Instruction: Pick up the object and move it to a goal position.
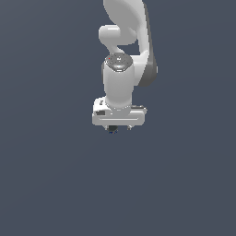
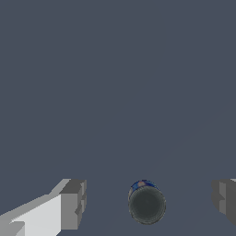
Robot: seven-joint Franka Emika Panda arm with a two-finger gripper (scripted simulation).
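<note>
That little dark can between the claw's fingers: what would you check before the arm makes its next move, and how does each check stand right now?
1. Gripper open wide enough: ok, both fingers stand apart from the can.
2. Can between the fingers: ok, roughly midway in the wrist view.
3. Can upright: ok, its round top faces the wrist camera.
4. Fingers low enough to close around the can: cannot tell; the exterior view shows only a dark speck under the hand.
5. Goal position: cannot tell, no marker shows in either view.
</note>
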